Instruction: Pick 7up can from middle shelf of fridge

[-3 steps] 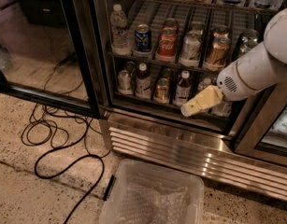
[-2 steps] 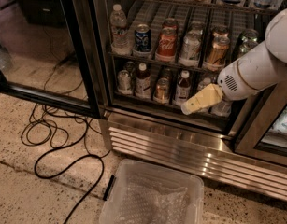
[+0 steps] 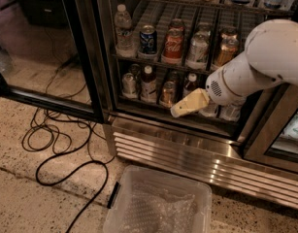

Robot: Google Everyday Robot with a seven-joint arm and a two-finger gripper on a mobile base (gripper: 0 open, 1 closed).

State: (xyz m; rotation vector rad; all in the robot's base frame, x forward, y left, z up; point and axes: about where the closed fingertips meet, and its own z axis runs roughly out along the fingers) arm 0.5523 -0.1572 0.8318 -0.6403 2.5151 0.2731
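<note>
1. The white arm [image 3: 270, 52] reached in from the right, bent down at the wrist, and ended in front of the fridge [image 3: 187, 152].
2. The cream gripper [image 3: 177, 110] pointed left and slightly downward, level with the lower shelf's bottles; its spread could not be told.
3. The 7up can [image 3: 197, 50] stood upright on the middle shelf [image 3: 160, 21], above the gripper and clearly apart from it.
4. A red Coca-Cola can [image 3: 173, 45] stood just left of the 7up can, and a bronze can [image 3: 225, 50] to its right.
5. A clear plastic bin [image 3: 158, 203] sat on the floor below the gripper.
</note>
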